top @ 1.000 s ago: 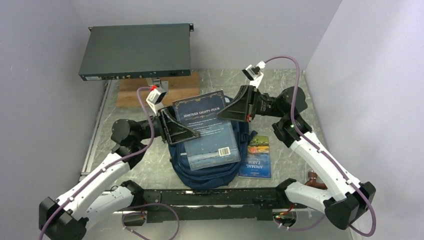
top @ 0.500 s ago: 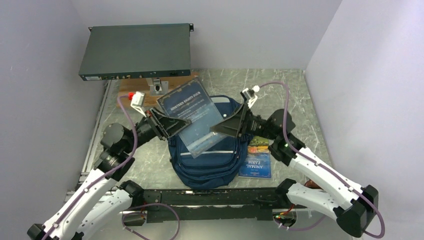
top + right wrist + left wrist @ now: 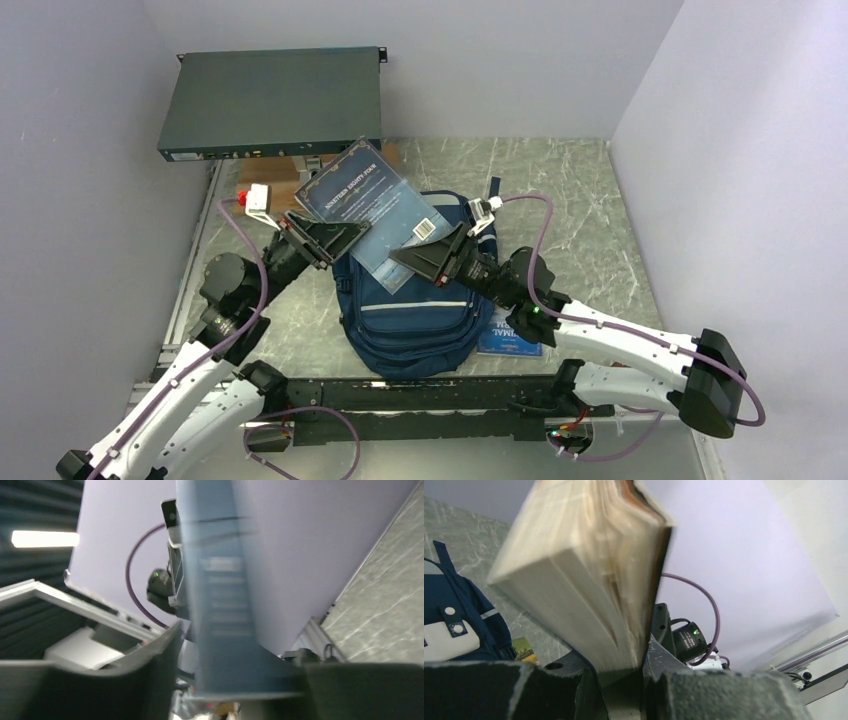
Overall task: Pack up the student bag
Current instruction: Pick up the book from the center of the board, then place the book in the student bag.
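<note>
Student bag (image 3: 410, 320): soft, floppy fabric, probably best gripped at its top rim. Left gripper (image 3: 335, 240) clamped the Nineteen Eighty-Four book (image 3: 372, 205); right gripper (image 3: 415, 255) straddled it, grip unclear.

The student bag (image 3: 415, 310) lies at the near middle of the counter (image 3: 600, 210). A book (image 3: 365, 205) hangs tilted over the bag's far left part, with the left claw (image 3: 322, 240) at its left edge and the right claw (image 3: 425, 256) at its near right edge. A second book (image 3: 503, 338) lies flat just right of the bag. Far left, a flat box (image 3: 270, 100) sits above a wooden block (image 3: 262, 187).
</note>
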Robot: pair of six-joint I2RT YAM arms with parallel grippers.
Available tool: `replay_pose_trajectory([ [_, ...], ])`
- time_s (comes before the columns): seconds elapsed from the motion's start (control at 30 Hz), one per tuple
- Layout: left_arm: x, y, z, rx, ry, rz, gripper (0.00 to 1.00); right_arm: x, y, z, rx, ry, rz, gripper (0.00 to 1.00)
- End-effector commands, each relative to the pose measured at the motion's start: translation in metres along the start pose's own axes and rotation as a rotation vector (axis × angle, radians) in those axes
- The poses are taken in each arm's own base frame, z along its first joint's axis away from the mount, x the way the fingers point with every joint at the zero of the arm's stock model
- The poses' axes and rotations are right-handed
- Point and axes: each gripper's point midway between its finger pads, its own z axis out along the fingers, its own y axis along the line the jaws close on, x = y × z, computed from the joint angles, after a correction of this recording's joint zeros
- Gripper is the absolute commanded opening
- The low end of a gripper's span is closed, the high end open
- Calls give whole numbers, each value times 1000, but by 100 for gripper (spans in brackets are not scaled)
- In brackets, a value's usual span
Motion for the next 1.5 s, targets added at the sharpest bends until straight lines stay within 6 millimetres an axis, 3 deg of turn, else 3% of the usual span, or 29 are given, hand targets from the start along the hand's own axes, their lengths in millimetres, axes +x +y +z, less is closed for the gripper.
replay_pose_trajectory([
  [0.0,-16,-30,-5,109,-69,18,0,-27,41,4,-85,-133,-19,17],
  [0.03,-10,-17,-5,52,-38,34,13,-30,34,1,-35,-148,-37,5],
  [0.07,-3,0,-5,-40,6,57,39,-37,26,-5,30,-179,-65,0],
  [0.1,3,19,-9,-151,54,87,64,-43,14,-12,134,-198,-110,0],
  [0.13,11,40,-14,-264,117,120,79,-50,0,-24,262,-218,-161,0],
  [0.23,32,93,-36,-496,307,262,98,-77,-33,-77,647,-275,-302,0],
  [0.3,56,121,-48,-540,461,322,99,-91,-49,-119,853,-308,-379,0],
  [0.4,106,138,-60,-464,707,400,98,-107,-53,-173,1050,-341,-470,0],
  [0.53,172,139,-82,-408,972,722,93,-121,-35,-216,1095,-410,-509,0],
  [0.63,201,147,-87,-366,1091,839,78,-125,-22,-231,1047,-448,-502,0],
  [0.73,219,156,-82,-376,1148,870,62,-124,-15,-237,1002,-451,-493,0],
  [0.9,250,158,-73,-360,1220,844,58,-117,-15,-234,973,-421,-470,0],
  [1.03,270,164,-69,-379,1255,866,66,-111,-20,-229,968,-388,-466,0],
  [1.17,271,175,-62,-476,1231,908,73,-106,-25,-223,956,-363,-465,0],
  [1.47,273,200,-47,-617,1161,969,70,-99,-29,-218,952,-323,-460,0],
])
